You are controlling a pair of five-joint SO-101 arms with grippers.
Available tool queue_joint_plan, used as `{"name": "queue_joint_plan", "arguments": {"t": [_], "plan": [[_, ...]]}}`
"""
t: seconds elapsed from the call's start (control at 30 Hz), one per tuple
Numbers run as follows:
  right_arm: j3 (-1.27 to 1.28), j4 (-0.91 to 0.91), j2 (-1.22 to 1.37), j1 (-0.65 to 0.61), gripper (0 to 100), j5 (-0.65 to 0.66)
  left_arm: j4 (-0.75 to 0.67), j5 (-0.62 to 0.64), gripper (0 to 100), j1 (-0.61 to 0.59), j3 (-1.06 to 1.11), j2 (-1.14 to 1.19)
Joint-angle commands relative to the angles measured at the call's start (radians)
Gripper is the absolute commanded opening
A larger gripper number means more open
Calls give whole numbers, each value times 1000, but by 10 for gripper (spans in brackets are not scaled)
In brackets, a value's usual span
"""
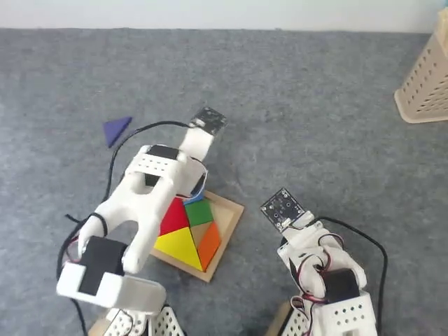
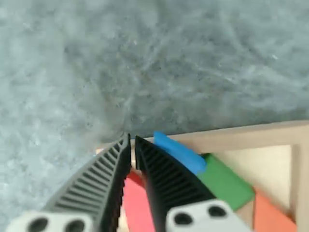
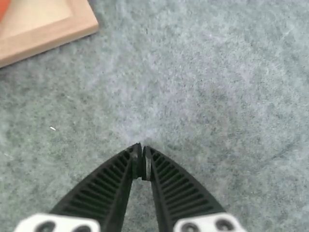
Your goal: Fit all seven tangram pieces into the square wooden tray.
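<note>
Left gripper (image 2: 129, 140) pinched narrow, holding nothing, at tray (image 2: 241, 137) rim beside blue piece (image 2: 178, 151) (seems propped on rim): nudge flat, gently. Right gripper (image 3: 140, 152) pinched together, empty. Purple triangle (image 1: 117, 128) waits far left.

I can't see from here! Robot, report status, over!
Left gripper shut at tray edge. Right gripper shut over carpet. Purple triangle outside tray. No obstacle seen.

My ribbed black plastic fingers (image 2: 164, 181) look matt; beside them is a smooth pale wooden tray (image 2: 241, 137), and beyond their tips fuzzy grey carpet (image 2: 145, 58), probably felt.
</note>
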Motion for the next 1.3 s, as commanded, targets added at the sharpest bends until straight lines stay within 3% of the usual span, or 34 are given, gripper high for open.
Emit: {"name": "queue_joint_plan", "arguments": {"t": [0.0, 0.33, 0.6, 0.87, 1.1, 1.27], "plan": [[18, 5, -15, 1, 8, -6, 9, -5, 12, 15, -39, -6], [18, 5, -15, 1, 8, -6, 83, 0, 11, 37, -151, -6], [18, 5, -15, 1, 8, -6, 31, 43, 11, 98, -87, -6], [18, 5, -15, 1, 8, -6, 34, 32, 11, 49, -70, -5], [18, 5, -15, 1, 8, -6, 34, 8, 11, 180, -42, -6], [18, 5, -15, 1, 8, -6, 48, 9, 11, 184, -35, -6]]}}
